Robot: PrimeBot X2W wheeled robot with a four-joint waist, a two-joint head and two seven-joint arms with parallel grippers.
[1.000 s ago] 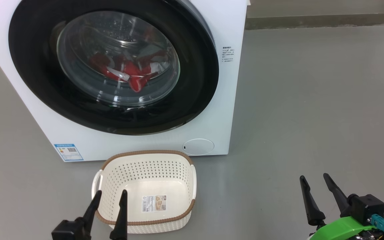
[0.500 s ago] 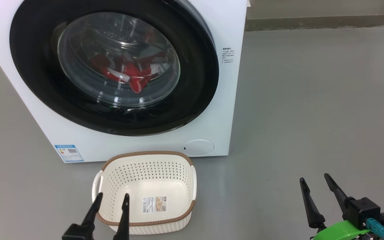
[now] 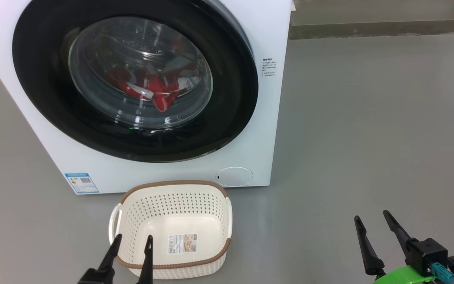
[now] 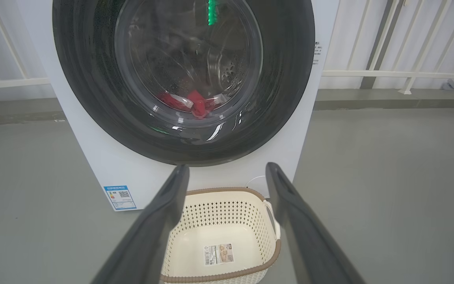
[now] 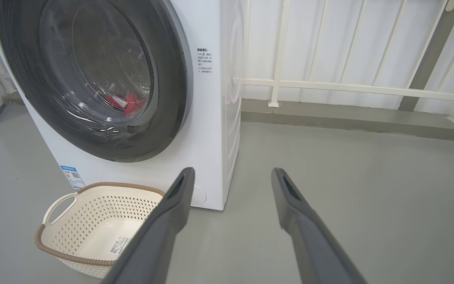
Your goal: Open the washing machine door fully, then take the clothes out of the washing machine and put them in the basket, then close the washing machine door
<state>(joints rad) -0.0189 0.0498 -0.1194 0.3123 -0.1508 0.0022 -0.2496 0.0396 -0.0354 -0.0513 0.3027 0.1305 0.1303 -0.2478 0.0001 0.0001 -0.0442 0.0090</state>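
The white washing machine (image 3: 274, 118) stands on the floor at upper left. The washing machine door (image 3: 235, 79), with its glossy black rim and glass bowl, lies flat against the front. Through the glass I see the red clothes (image 3: 156, 88) low in the drum; they also show in the left wrist view (image 4: 189, 103). In front of the machine sits the cream basket (image 3: 172, 183), holding just a paper label. My left gripper (image 3: 133, 236) hovers open over the basket's near rim. My right gripper (image 3: 371, 215) is open above bare floor, well right of the basket (image 5: 93, 221).
Grey floor (image 3: 369, 118) stretches open to the right of the machine. A low kerb (image 3: 369, 27) and a white railing (image 5: 349, 85) run behind it. A small round flap (image 3: 234, 176) and a blue label (image 3: 82, 182) mark the machine's lower front.
The whole head picture has slid down slightly, so the camera moved. Both grippers sit a little lower in it, the left one a bit further right. Door and basket are unchanged.
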